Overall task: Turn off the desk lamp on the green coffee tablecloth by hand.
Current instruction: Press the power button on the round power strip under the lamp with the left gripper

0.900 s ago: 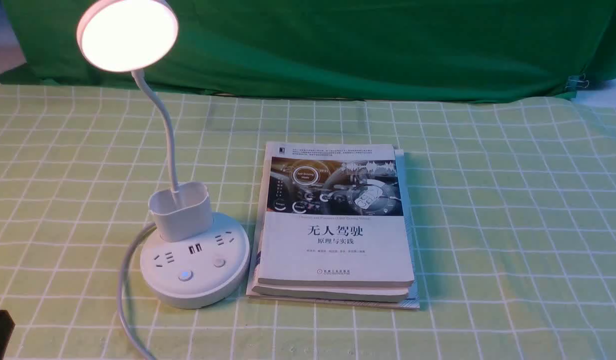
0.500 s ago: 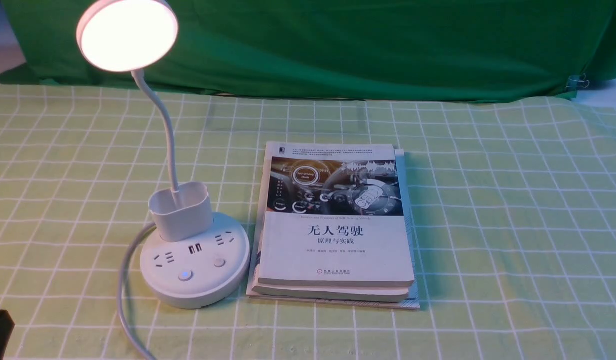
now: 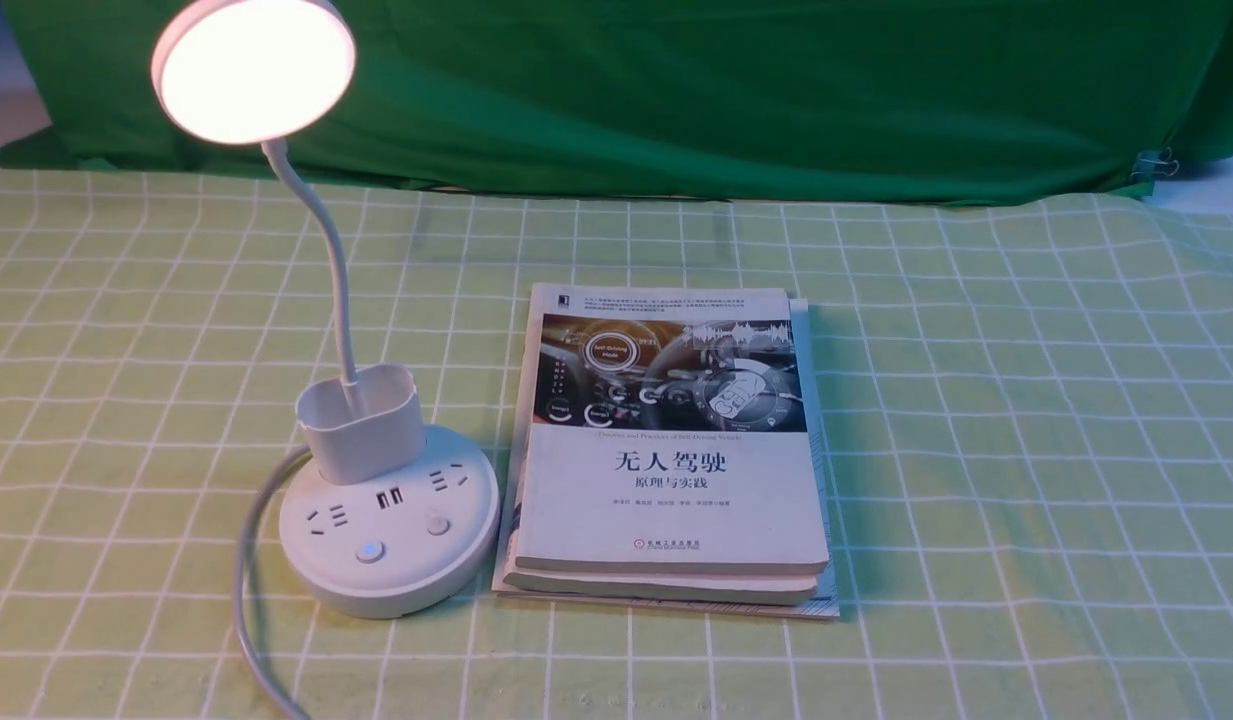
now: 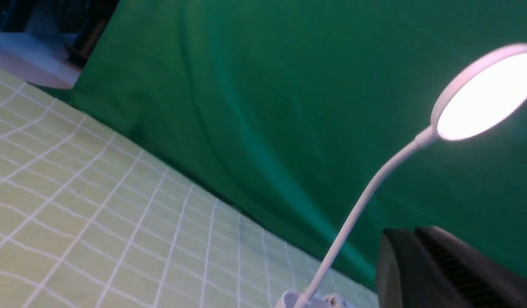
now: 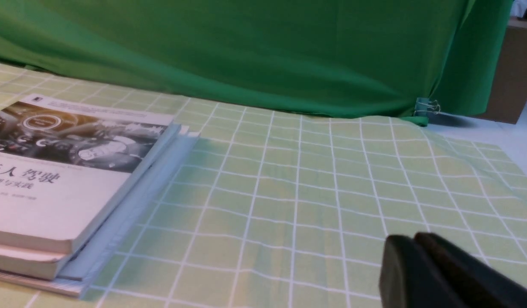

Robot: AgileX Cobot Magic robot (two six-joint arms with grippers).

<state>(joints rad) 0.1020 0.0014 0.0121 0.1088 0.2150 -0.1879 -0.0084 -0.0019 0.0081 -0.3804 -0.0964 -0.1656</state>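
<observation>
We see only the tips of our left fingers [image 4: 421,252], black and pressed together on nothing, held well above the desk and aimed past the desk lamp [image 3: 361,440] toward the backdrop [image 3: 726,100]. Our right fingers [image 5: 421,261] are likewise closed and empty, low over bare cloth to the right of the books [image 3: 671,480]. The desk is covered by the green coffee tablecloth [image 3: 1026,450]; the plain dark green backdrop hangs behind it, with a binder clip [image 3: 1161,163] at its right end. The lamp stands upright on the cloth's near left part, its base just beside the book stack, its long axis vertical. The neck rises from the holder and bends left; the lit disc head and the buttons face the robot's side.
</observation>
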